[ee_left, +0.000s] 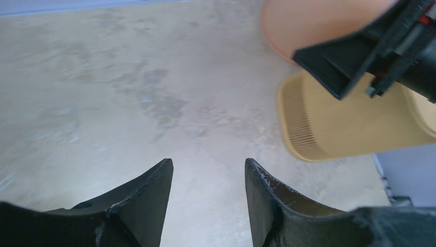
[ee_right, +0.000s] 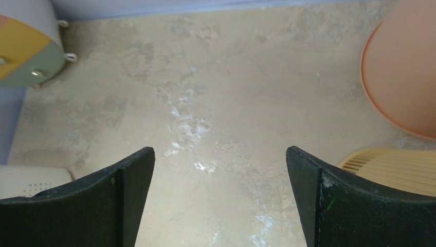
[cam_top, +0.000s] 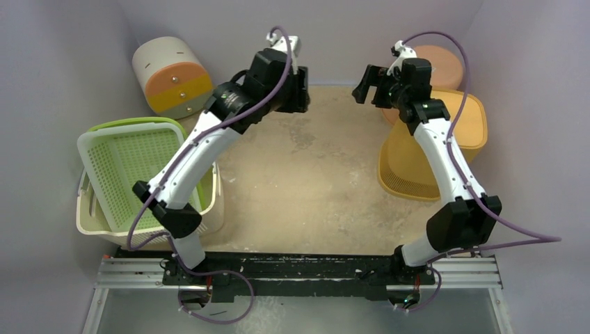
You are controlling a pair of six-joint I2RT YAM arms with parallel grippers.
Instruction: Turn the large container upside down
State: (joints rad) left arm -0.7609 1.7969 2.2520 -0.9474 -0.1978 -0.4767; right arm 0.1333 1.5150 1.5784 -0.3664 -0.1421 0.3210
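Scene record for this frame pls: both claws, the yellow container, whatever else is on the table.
left claw: open, empty, over bare table
right claw: open wide, empty
yellow container: right side, clear of both claws, flat base appears to face up
peach tub: behind yellow container
striped drum: far left, on its side
green-and-white basket: left edge, partly under left arm
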